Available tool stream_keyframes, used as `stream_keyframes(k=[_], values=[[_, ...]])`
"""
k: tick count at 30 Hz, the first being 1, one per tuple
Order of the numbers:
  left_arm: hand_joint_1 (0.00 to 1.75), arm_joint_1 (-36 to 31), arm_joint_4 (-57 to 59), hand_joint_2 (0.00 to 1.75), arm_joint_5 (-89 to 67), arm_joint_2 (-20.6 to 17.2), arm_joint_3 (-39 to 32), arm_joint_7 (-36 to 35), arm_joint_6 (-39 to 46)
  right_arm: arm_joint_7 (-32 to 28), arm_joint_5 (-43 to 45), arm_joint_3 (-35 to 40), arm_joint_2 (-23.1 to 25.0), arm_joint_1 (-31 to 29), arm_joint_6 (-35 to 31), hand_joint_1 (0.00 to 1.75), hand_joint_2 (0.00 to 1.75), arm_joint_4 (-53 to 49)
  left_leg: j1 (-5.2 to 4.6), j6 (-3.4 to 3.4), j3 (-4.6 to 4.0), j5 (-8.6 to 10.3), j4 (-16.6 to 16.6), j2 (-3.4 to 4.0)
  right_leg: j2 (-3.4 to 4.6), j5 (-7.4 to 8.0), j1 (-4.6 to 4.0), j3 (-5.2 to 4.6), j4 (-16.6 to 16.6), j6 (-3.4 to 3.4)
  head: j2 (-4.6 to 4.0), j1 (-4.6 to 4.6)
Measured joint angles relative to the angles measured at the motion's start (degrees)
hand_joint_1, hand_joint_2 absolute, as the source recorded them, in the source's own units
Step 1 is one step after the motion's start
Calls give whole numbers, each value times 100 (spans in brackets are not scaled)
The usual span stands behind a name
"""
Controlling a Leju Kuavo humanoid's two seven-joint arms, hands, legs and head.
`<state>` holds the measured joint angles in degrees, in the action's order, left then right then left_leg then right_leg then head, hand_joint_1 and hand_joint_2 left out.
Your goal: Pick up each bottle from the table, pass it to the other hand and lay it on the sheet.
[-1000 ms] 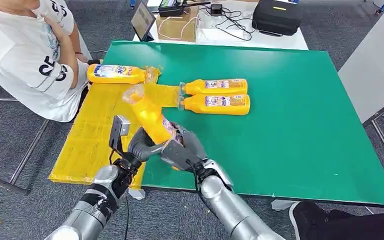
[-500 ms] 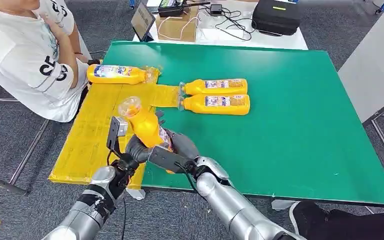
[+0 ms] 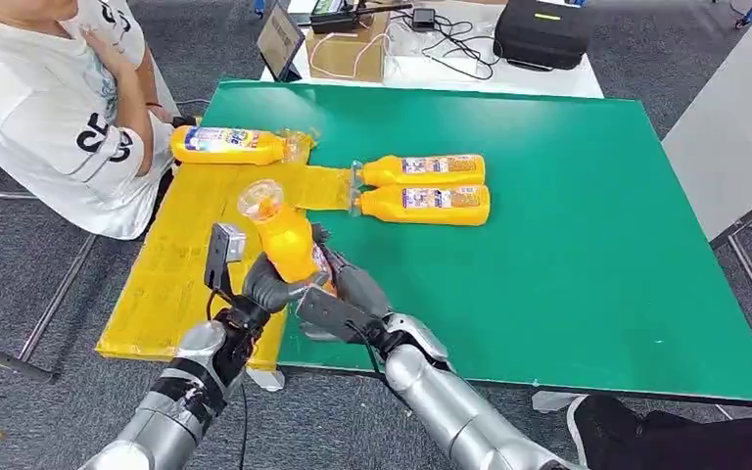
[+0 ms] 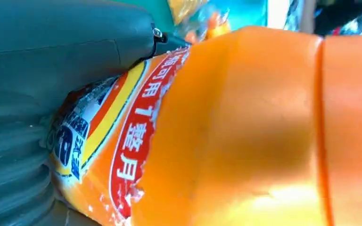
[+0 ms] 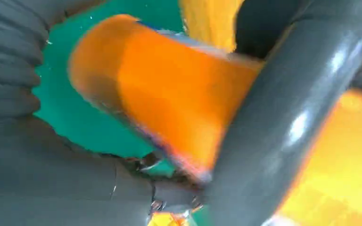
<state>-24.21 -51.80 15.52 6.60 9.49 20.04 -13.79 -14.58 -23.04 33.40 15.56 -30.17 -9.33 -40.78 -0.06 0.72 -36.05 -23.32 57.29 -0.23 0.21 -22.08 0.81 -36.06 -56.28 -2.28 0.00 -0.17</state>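
We see L hand (image 3: 272, 287) wrapped round the lower body of the held bottle (image 3: 284, 238), fingers closed on it. In L wrist view the thumb (image 4: 66, 42) presses on the label and the bottle (image 4: 245, 127) sits right against the cam. R hand (image 3: 343, 299) sits just beside, at the base of the same bottle; in R wrist view a dark finger (image 5: 283, 127) crosses the orange body (image 5: 169, 99), so it looks like contact. R is loosening.

Change vs the earlier frames: bottle goes from a steep lean to nearly upright w/ cap up, and shifts a bit toward the yellow sheet (image 3: 181, 255). R hand moves lower under the bottle while L takes more of the body. We judge that as handover in progress, R to L, not finished since both hands touch it.

Outward: held bottle hangs over the border between sheet and green table (image 3: 568, 225). One bottle on sheet (image 3: 223, 145) lies at the far end, near a seated person (image 3: 49, 108). Two more bottles (image 3: 421, 186) lie side by side on the green, touching, caps toward the sheet, waiting for pickup.
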Motion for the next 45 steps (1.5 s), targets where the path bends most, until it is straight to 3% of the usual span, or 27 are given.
stream_keyframes(k=[17,23,26,37,42,43,44,45], values=[[175,-347,-107,175,-666,-503,-588,219,731,-112,407,-689,-332,524,-142,0,175,-1002,2,-1,0,2,0,-8,-2,0,-1,1,-1,0,0,2],[175,-947,646,175,-3925,-914,-534,110,2768,-267,770,-1110,-437,783,-361,0,175,-1737,0,-1,0,2,0,0,0,1,0,-1,-1,0,0,4],[175,-1269,1144,175,-5289,-1128,-411,-219,3338,-267,792,-1224,-483,897,-319,0,175,-2082,1,-1,0,2,0,-3,0,1,-1,0,-2,0,0,2],[175,-1831,2460,175,-7291,-1574,317,-708,2508,-243,892,-1255,-564,839,-107,0,175,-2411,0,-1,-2,2,0,-2,1,0,0,0,-2,0,2,4],[175,-1898,2751,175,-7560,-1666,677,-234,2011,-243,942,-1187,-560,656,26,0,175,-2368,1,-1,-2,2,0,-2,0,0,0,3,-3,0,0,4],[159,-1922,2793,175,-7541,-1681,701,-169,1972,-243,951,-1165,-558,624,28,0,175,-2355,1,-2,-1,2,-1,-2,0,0,0,4,-2,0,0,2],[52,-1937,2826,175,-7502,-1690,724,-103,1915,-245,958,-1144,-558,596,26,0,175,-2344,1,-2,0,2,-1,-3,0,0,0,6,-3,0,0,4],[3,-1942,2854,175,-7458,-1696,732,-31,1849,-253,966,-1122,-558,572,11,0,175,-2331,1,-2,1,2,-1,-4,0,0,0,6,-3,0,0,2]])
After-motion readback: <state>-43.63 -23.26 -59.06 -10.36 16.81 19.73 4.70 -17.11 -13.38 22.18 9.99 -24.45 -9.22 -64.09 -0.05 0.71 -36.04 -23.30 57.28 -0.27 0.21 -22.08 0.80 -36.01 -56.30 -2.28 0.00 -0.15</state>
